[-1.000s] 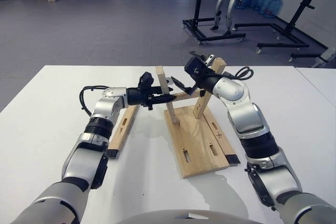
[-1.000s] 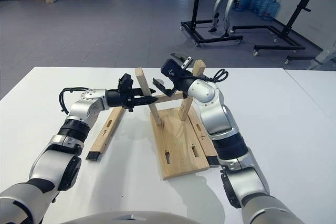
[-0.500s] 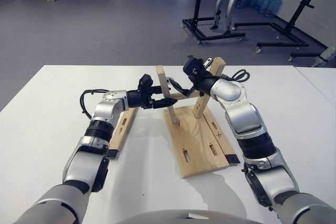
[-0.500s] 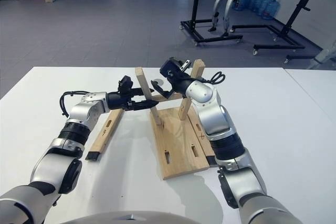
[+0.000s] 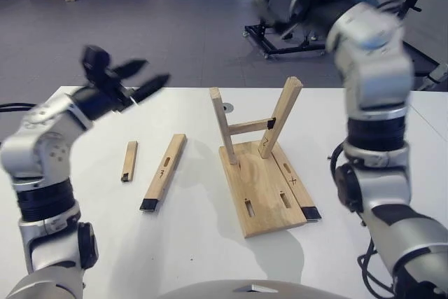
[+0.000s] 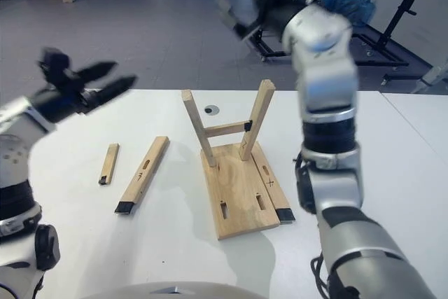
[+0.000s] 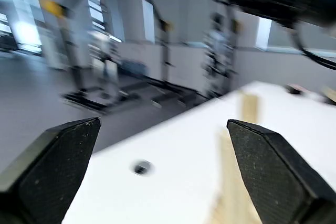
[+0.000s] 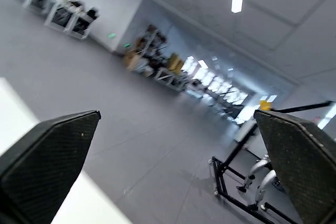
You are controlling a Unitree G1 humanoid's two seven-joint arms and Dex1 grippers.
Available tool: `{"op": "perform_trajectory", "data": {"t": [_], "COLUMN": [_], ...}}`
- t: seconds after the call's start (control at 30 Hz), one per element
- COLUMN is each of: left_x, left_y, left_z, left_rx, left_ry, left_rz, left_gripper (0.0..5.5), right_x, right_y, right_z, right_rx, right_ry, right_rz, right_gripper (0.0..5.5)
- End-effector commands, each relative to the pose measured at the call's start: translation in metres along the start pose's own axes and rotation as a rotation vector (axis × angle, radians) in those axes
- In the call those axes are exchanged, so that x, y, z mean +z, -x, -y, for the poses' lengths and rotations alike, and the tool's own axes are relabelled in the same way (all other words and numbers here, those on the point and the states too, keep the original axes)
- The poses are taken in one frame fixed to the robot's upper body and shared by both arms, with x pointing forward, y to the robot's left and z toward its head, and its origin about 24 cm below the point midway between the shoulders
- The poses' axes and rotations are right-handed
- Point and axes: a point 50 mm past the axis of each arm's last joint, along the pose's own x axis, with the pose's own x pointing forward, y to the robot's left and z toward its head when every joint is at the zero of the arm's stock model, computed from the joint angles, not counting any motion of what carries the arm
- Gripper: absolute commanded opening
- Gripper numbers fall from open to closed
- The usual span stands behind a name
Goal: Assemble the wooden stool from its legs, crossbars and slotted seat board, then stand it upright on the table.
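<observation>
The slotted seat board point(image 5: 260, 197) lies flat on the white table point(image 5: 95, 214). Two legs point(image 5: 223, 125) point(image 5: 281, 117) stand upright in it, joined by a crossbar point(image 5: 250, 127). A third leg point(image 5: 302, 195) with a black foot lies along the board's right edge. A loose leg point(image 5: 163, 181) and a short crossbar point(image 5: 129, 161) lie to the left of the board. My left gripper point(image 5: 143, 77) hangs open in the air above the table's far left. My right gripper point(image 6: 234, 17) is raised high beyond the table's far edge, blurred, its fingers point(image 8: 50, 163) wide apart in the right wrist view.
A small dark round mark point(image 5: 227, 107) sits on the table behind the legs. Black wheeled stands point(image 5: 287, 40) are on the floor beyond the far edge. A second white table point(image 5: 430, 106) adjoins at the right.
Both arms have swung up and away from the leg frame: the left to the upper left, the right high overhead. The short crossbar at the left is now uncovered.
</observation>
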Motion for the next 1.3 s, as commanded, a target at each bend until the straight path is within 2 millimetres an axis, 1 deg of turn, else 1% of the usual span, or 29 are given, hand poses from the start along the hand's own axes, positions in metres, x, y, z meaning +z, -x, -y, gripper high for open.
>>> {"op": "perform_trajectory", "data": {"t": [0.03, 0.07, 0.1, 0.13, 0.2, 0.27, 0.3, 0.33, 0.37, 0.43, 0.47, 0.5, 0.57, 0.63, 0.73, 0.93, 1.1, 1.17, 1.3], "left_x": [0.015, 0.006, -0.002, -0.011, -0.026, -0.033, -0.035, -0.037, -0.039, -0.048, -0.056, -0.068, -0.091, -0.111, -0.139, -0.181, -0.217, -0.228, -0.234], "left_y": [0.025, 0.036, 0.043, 0.05, 0.056, 0.055, 0.053, 0.051, 0.049, 0.051, 0.053, 0.057, 0.063, 0.069, 0.076, 0.084, 0.091, 0.091, 0.088], "left_z": [-0.026, -0.028, -0.028, -0.027, -0.026, -0.024, -0.023, -0.02, -0.017, -0.014, -0.012, -0.009, 0.003, 0.015, 0.021, 0.01, 0.005, 0.011, 0.018], "left_rx": [0.538, 0.637, 0.703, 0.756, 0.814, 0.805, 0.788, 0.753, 0.726, 0.731, 0.735, 0.752, 0.785, 0.791, 0.814, 0.849, 0.843, 0.799, 0.744], "left_ry": [0.18, 0.207, 0.213, 0.227, 0.25, 0.253, 0.234, 0.228, 0.209, 0.178, 0.184, 0.195, 0.232, 0.235, 0.257, 0.176, 0.147, 0.165, 0.16], "left_rz": [0.125, 0.112, 0.1, 0.08, 0.038, 0.016, 0.002, -0.015, -0.037, -0.105, -0.145, -0.194, -0.31, -0.427, -0.552, -0.699, -0.786, -0.808, -0.814], "left_gripper": [4.39, 4.39, 4.39, 4.2, 3.99, 3.71, 3.53, 3.32, 3.32, 3.32, 3.32, 3.28, 3.28, 3.28, 3.28, 3.28, 3.28, 3.28, 3.28], "right_x": [-0.032, -0.045, -0.057, -0.073, -0.096, -0.113, -0.118, -0.123, -0.126, -0.133, -0.138, -0.145, -0.156, -0.16, -0.164, -0.164, -0.163, -0.164, -0.164], "right_y": [0.045, 0.06, 0.072, 0.083, 0.098, 0.103, 0.104, 0.104, 0.105, 0.109, 0.113, 0.119, 0.13, 0.137, 0.139, 0.126, 0.122, 0.121, 0.118], "right_z": [0.077, 0.09, 0.097, 0.096, 0.086, 0.071, 0.065, 0.058, 0.053, 0.047, 0.044, 0.04, 0.032, 0.029, 0.026, 0.016, 0.011, 0.011, 0.01], "right_rx": [-0.285, -0.335, -0.364, -0.379, -0.383, -0.373, -0.363, -0.348, -0.342, -0.338, -0.337, -0.343, -0.349, -0.365, -0.382, -0.356, -0.344, -0.346, -0.343], "right_ry": [-0.156, -0.216, -0.26, -0.285, -0.316, -0.354, -0.37, -0.371, -0.371, -0.375, -0.374, -0.378, -0.39, -0.398, -0.404, -0.433, -0.443, -0.443, -0.445], "right_rz": [-0.136, -0.176, -0.212, -0.258, -0.319, -0.348, -0.357, -0.367, -0.374, -0.395, -0.409, -0.435, -0.479, -0.494, -0.502, -0.484, -0.479, -0.479, -0.475], "right_gripper": [5.4, 5.4, 5.4, 5.19, 4.94, 4.62, 4.42, 4.33, 4.33, 4.33, 4.33, 4.11, 4.11, 4.11, 4.11, 4.11, 4.11, 4.11, 4.11]}}
